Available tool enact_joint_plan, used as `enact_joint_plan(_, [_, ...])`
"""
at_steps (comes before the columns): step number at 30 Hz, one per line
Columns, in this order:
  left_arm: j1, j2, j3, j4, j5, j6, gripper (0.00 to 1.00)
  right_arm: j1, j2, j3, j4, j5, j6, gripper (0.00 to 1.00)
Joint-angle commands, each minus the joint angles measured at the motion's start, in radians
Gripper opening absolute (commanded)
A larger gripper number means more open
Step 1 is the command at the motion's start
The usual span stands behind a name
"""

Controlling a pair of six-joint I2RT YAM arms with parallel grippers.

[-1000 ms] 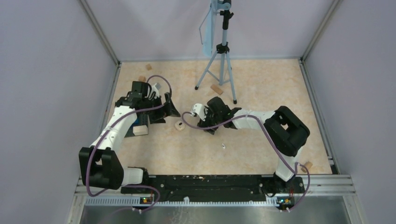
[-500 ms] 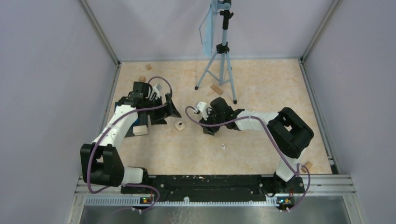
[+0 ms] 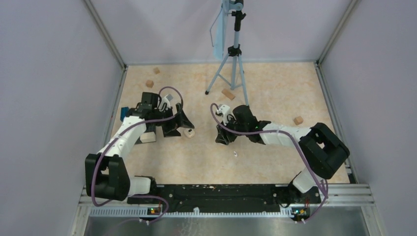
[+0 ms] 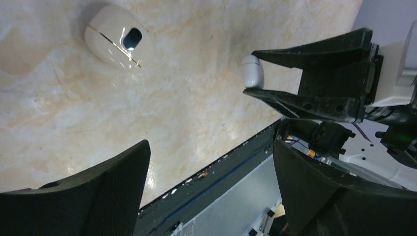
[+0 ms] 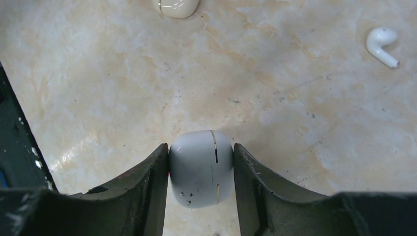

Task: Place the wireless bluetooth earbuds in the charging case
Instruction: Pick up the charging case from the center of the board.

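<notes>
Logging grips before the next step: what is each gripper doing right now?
Left gripper: open, holding nothing.
Right gripper: closed on the small white rounded plastic charging case.

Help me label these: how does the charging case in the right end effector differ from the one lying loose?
The held case is clamped in the right end effector; the loose case lies free on the table. The loose case shows a dark oval patch; the held case shows none. Both are rounded, white, with a thin seam.

Left hand (image 4: 210, 147) spread wide, right hand (image 5: 200, 148) clamped, arms angled inward
</notes>
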Motion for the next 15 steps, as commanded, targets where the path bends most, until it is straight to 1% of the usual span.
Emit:
enact_joint_plan(1, [-0.018,-0.046,-0.039,0.068,0.054,-0.036,0.96,-0.017,-0.063,-0.015,0.066,0.047,0.211,0.44])
enact_joint_plan(4, [-0.035,-0.044,-0.062,0.075,0.030,-0.042,0.96,-0.017,-0.080,-0.020,0.001,0.244,0.413,0.44])
enact_joint_plan(5, [-0.037,-0.042,-0.067,0.080,0.027,-0.047,0.97,-0.017,-0.083,-0.024,-0.013,0.279,0.466,0.45])
enact_joint_plan(7, [-0.044,-0.039,-0.078,0.093,0.027,-0.054,0.96,-0.006,-0.079,-0.043,-0.008,0.336,0.543,0.48])
enact_joint_plan(9, [-0.050,-0.035,-0.086,0.103,0.025,-0.060,0.96,0.018,-0.060,-0.049,-0.010,0.439,0.597,0.53])
enact_joint_plan(11, [-0.057,-0.031,-0.087,0.107,0.021,-0.061,0.97,0.035,-0.039,-0.047,-0.003,0.483,0.644,0.60])
enact_joint_plan(12, [-0.062,-0.026,-0.082,0.103,0.011,-0.057,0.96,0.038,-0.033,-0.047,0.017,0.486,0.668,0.70])
enact_joint_plan(13, [-0.074,-0.021,-0.070,0.092,-0.008,-0.042,0.96,0.040,-0.031,-0.048,0.038,0.476,0.682,0.76])
enact_joint_plan(14, [-0.095,-0.016,-0.053,0.071,-0.046,-0.025,0.96,0.040,-0.035,-0.051,0.056,0.461,0.692,0.85])
enact_joint_plan(15, [-0.122,-0.008,-0.029,0.038,-0.107,-0.010,0.96,0.041,-0.042,-0.054,0.070,0.453,0.700,0.87])
